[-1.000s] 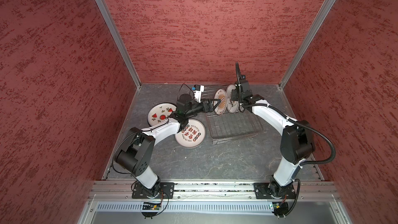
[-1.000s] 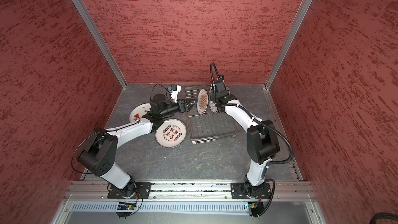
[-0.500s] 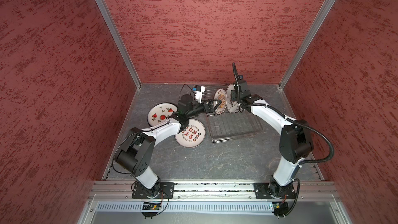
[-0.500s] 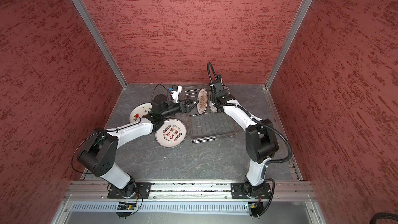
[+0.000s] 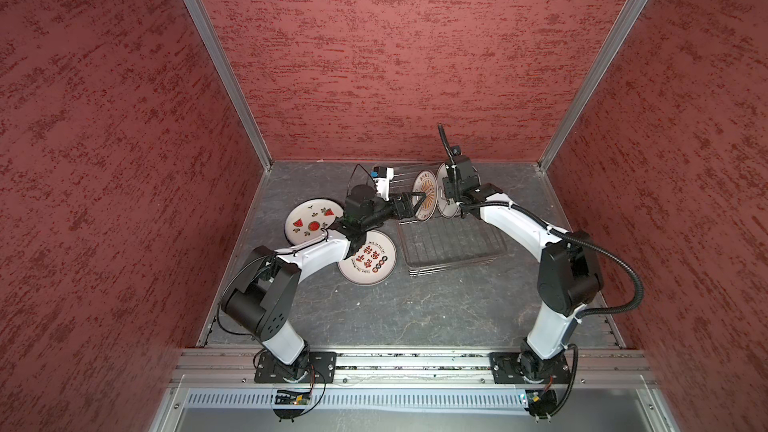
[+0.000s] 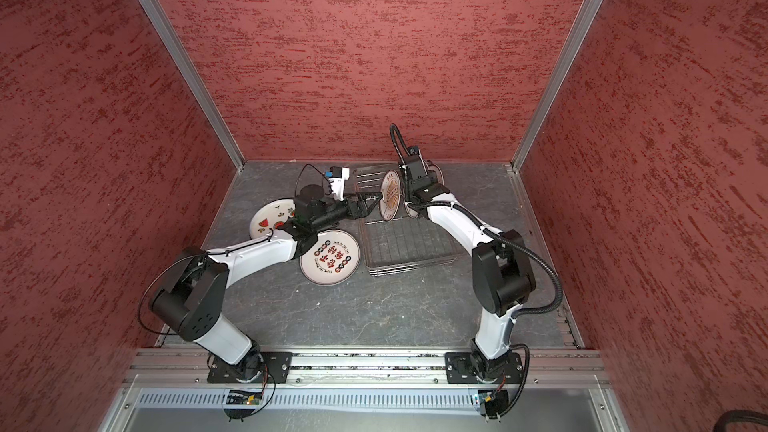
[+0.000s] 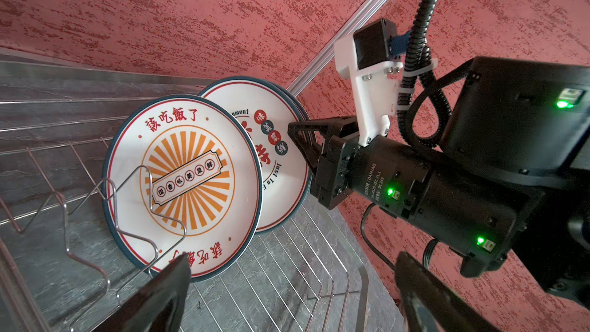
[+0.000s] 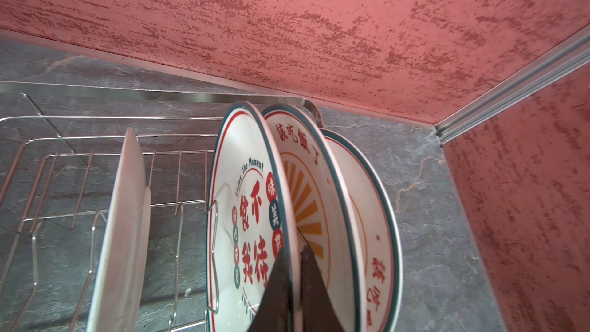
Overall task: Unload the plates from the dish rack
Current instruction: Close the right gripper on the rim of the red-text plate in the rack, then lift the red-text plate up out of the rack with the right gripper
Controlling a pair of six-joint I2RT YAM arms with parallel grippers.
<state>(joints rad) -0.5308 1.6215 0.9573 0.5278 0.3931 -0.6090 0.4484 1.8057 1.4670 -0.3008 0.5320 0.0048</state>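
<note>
The silver wire dish rack [image 5: 453,247] [image 6: 407,247] sits at the back centre. Several plates stand on edge at its far end. In the right wrist view my right gripper [image 8: 293,282] is shut on the rim of a red-character plate [image 8: 242,218], with a sunburst plate [image 8: 306,206] right behind it. Another sunburst plate [image 7: 185,183] [image 5: 426,193] stands nearest my left gripper [image 7: 293,292] [image 5: 411,201], which is open and holds nothing. In both top views a watermelon plate [image 5: 309,222] and a red-character plate [image 5: 368,261] lie flat on the table to the rack's left.
The near half of the rack [image 7: 287,282] holds only bare wire prongs. Red walls close in behind and on both sides. The rack's far end is close to the back wall. My left forearm [image 5: 316,251] partly covers both flat plates.
My right gripper has closed onto the rim of the red-character plate. My left gripper has stayed still by the nearest standing plate and stayed open.
</note>
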